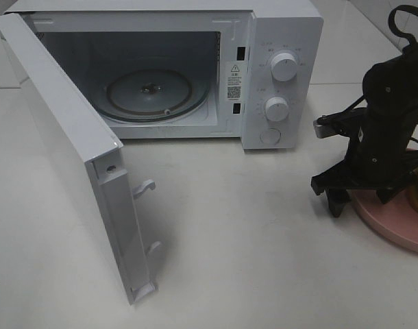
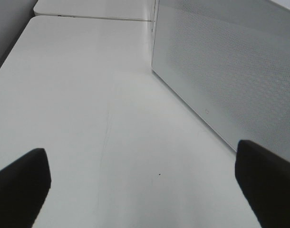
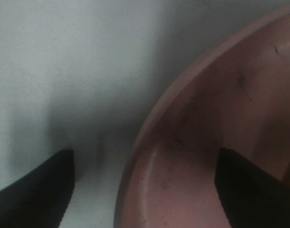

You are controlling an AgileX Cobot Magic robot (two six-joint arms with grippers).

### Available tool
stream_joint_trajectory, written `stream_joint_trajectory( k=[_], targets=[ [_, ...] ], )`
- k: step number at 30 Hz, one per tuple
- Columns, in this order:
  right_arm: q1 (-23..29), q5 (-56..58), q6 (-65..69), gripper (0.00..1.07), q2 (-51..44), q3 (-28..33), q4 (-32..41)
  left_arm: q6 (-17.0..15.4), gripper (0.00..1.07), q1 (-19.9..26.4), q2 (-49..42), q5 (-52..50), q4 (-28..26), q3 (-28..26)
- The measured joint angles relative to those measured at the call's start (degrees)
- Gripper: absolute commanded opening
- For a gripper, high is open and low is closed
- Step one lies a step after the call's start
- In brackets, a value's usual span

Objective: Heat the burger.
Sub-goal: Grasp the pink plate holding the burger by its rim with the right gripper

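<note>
A plain white surface carries a white box-shaped microwave oven, door open, away to the left of the right end effector. A round pink plate lies beneath that end effector, its rim between the fingers.

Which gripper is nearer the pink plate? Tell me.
Right. The right gripper straddles the rim of the pink plate, one finger outside, one over it. The left gripper hangs over the table beside the open microwave door, far from the plate.

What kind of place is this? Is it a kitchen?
Probably a pretend kitchen counter in a robot lab: a white microwave with its door open, a pink plate on a plain white table, and a black robot arm over the plate.
</note>
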Motion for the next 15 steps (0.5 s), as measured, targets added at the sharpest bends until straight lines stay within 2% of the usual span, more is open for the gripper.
stream_joint_trajectory(
  k=[1,3,4,5,6,7,8,9,10,11,12,15],
  targets=[
    [0.00,0.00,0.00,0.78,0.00,0.00,0.00,0.00,0.98,0.00,0.00,0.00,0.00,0.00],
    [0.00,0.00,0.00,0.65,0.00,-0.06,0.00,0.00,0.98,0.00,0.00,0.00,0.00,0.00],
    [0.00,0.00,0.00,0.65,0.00,-0.06,0.00,0.00,0.98,0.00,0.00,0.00,0.00,0.00],
    [0.00,0.06,0.00,0.60,0.00,-0.06,0.00,0.00,0.98,0.00,0.00,0.00,0.00,0.00],
    [0.00,0.23,0.00,0.48,0.00,-0.06,0.00,0.00,0.98,0.00,0.00,0.00,0.00,0.00],
    [0.00,0.23,0.00,0.48,0.00,-0.06,0.00,0.00,0.98,0.00,0.00,0.00,0.00,0.00],
    [0.00,0.29,0.06,0.41,0.06,-0.06,0.00,0.00,0.98,0.00,0.00,0.00,0.00,0.00],
    [0.00,0.63,0.92,0.27,0.06,-0.06,-0.06,0.00,0.98,0.00,0.00,0.00,0.00,0.00],
    [0.00,0.63,0.92,0.27,0.06,-0.06,-0.06,0.00,0.98,0.00,0.00,0.00,0.00,0.00],
    [0.00,0.74,1.60,0.19,0.06,-0.06,-0.06,0.00,0.98,0.00,0.00,0.00,0.00,0.00],
    [0.00,0.86,2.81,0.05,0.06,-0.06,0.11,0.00,0.98,0.00,0.00,0.00,0.00,0.00],
    [0.06,1.15,3.21,0.00,0.06,-0.17,-0.11,0.00,0.98,0.00,0.00,0.00,0.00,0.00]
  ],
)
